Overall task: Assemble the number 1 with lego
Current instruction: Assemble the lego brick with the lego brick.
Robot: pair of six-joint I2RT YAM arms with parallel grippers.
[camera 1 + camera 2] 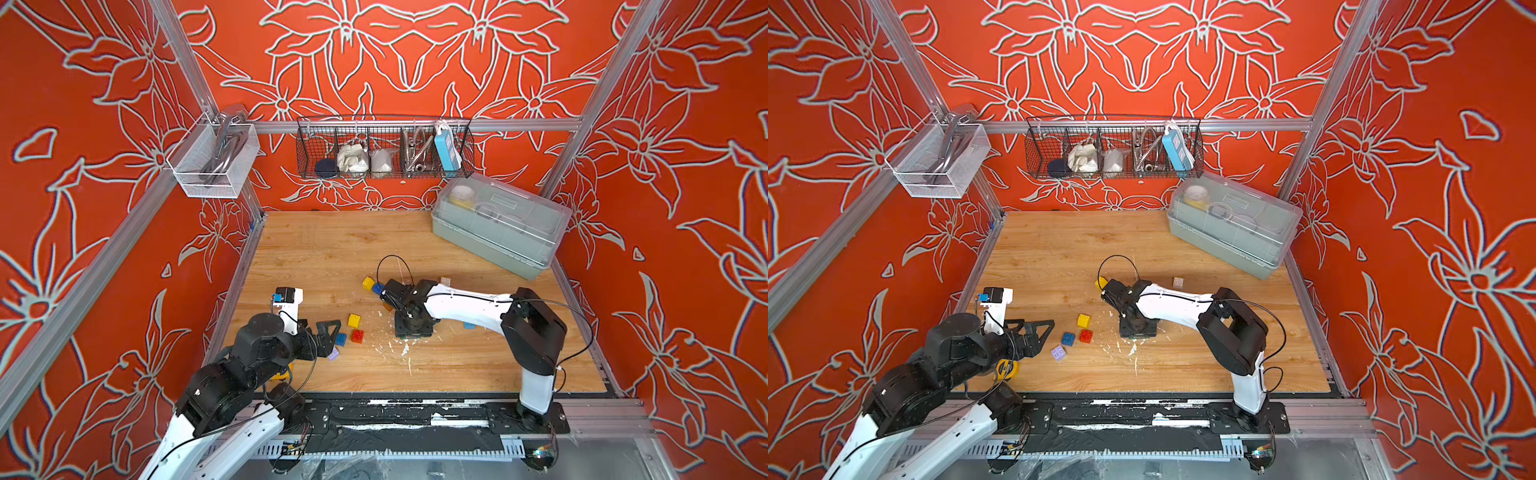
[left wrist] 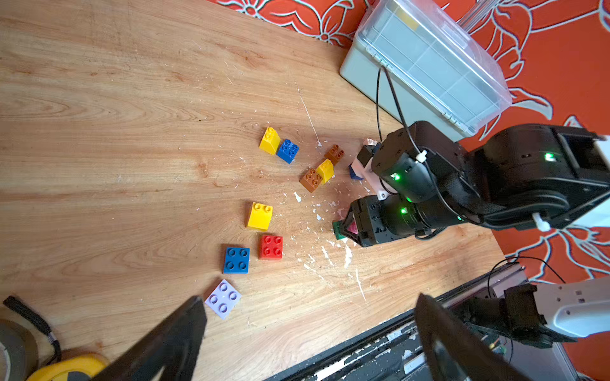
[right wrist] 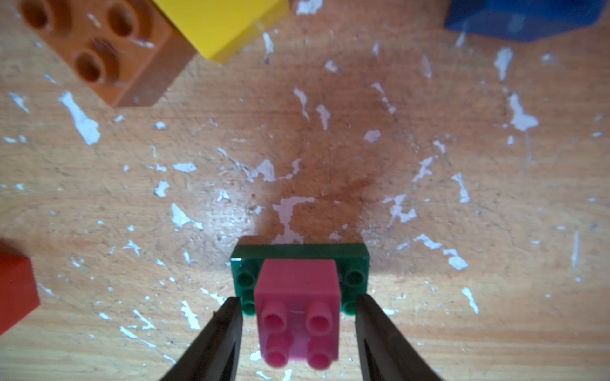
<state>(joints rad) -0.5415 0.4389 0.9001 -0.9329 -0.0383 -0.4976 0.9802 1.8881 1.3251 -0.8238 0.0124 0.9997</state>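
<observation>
In the right wrist view my right gripper [image 3: 296, 298] stands open around a pink lego brick [image 3: 298, 330], with a gap on each side. The pink brick sits on a dark green lego plate [image 3: 298, 252] lying on the table. In a top view this gripper [image 1: 411, 328] points straight down at mid-table. My left gripper [image 2: 309, 298] is open wide and empty, high over the front left, with a lilac brick [image 2: 223, 298] by one finger. Blue [image 2: 236, 260], red [image 2: 271, 247] and yellow [image 2: 259, 216] bricks lie loose nearby. More yellow [image 2: 269, 141], blue [image 2: 288, 150] and brown [image 2: 311, 179] bricks lie farther back.
A lidded plastic box [image 1: 498, 224] stands at the back right. White flecks [image 1: 405, 349] are scattered around the right gripper. A yellow tape measure [image 1: 1008, 369] lies by the left arm. A light blue brick [image 1: 469, 325] and a pale brick [image 1: 1178, 282] lie near the right arm.
</observation>
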